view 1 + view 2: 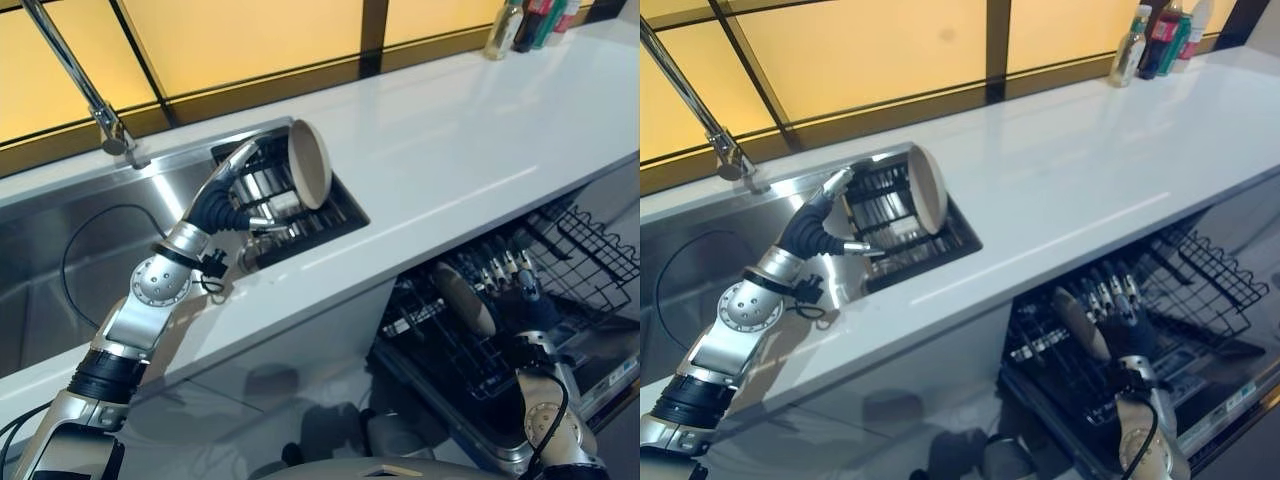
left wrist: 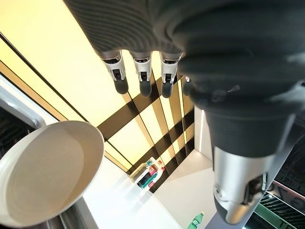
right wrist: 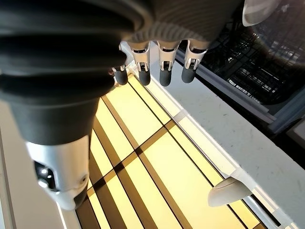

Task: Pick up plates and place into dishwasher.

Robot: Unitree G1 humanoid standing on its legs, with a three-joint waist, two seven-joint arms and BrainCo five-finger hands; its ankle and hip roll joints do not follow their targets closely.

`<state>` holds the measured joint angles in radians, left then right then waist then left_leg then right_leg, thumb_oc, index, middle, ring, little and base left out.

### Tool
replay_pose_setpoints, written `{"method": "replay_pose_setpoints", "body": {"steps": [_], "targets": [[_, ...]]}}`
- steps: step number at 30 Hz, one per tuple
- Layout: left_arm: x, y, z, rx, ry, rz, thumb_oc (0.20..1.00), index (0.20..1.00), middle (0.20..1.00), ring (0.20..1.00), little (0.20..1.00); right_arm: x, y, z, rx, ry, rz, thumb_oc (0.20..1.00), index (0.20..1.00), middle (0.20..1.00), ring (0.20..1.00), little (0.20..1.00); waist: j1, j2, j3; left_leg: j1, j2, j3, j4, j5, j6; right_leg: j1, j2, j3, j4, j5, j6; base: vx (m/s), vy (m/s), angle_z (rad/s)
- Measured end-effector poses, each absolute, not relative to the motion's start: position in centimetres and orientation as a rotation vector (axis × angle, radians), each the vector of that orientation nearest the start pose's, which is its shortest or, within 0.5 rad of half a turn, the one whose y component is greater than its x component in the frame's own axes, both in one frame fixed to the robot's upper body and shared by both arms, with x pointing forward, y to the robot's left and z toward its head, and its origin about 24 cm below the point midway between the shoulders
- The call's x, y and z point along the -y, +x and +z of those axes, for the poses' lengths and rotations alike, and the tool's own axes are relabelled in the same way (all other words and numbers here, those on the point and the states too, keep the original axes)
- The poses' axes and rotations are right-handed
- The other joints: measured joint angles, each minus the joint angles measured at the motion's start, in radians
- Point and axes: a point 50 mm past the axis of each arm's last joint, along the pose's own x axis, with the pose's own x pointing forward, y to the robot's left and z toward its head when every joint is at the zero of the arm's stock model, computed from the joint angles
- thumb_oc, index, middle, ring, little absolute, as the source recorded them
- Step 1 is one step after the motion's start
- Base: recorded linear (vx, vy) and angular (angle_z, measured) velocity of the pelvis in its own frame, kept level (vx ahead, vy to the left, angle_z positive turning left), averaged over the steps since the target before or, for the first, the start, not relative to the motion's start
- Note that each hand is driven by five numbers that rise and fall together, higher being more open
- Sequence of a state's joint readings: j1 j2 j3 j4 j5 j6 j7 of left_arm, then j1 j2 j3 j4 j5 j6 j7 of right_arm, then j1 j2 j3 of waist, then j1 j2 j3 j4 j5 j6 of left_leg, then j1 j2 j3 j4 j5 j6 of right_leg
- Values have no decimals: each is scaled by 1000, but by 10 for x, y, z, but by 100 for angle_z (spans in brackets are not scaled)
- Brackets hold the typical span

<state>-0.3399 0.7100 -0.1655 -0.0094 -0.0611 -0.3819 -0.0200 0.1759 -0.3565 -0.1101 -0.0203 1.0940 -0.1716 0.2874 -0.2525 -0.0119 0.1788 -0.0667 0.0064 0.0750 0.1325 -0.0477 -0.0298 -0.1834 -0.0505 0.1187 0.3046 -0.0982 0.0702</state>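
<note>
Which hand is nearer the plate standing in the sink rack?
Left. The left hand is at the sink rack, right beside the upright plate. The right hand is down in the dishwasher rack, far off.

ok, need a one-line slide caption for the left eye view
Left hand reaches beside an upright beige plate in the sink rack, while the right hand is low over the open dishwasher rack.
</note>
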Motion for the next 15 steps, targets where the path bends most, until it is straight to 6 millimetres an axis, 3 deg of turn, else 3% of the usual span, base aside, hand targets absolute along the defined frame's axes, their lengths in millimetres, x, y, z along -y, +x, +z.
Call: {"method": "replay_pose_setpoints", "body": {"steps": [5, 15], "targets": [[-195, 288, 192, 684, 658, -265, 1000, 1000, 1000, 1000, 1000, 248, 218, 61, 235, 672, 65, 1000, 1000, 1000, 1000, 1000, 0, -6, 37, -45, 10, -2, 45, -12, -6, -45, 12, 4, 38, -5, -8, -1, -1, -1], [-197, 313, 243, 824, 754, -131, 1000, 1000, 1000, 1000, 1000, 250, 223, 69, 262, 672, 82, 1000, 1000, 1000, 1000, 1000, -8, -23, 105, -145, 35, -4, 124, -23, -26, -142, 33, 8, 101, -7, -22, -19, -6, -2]]}}
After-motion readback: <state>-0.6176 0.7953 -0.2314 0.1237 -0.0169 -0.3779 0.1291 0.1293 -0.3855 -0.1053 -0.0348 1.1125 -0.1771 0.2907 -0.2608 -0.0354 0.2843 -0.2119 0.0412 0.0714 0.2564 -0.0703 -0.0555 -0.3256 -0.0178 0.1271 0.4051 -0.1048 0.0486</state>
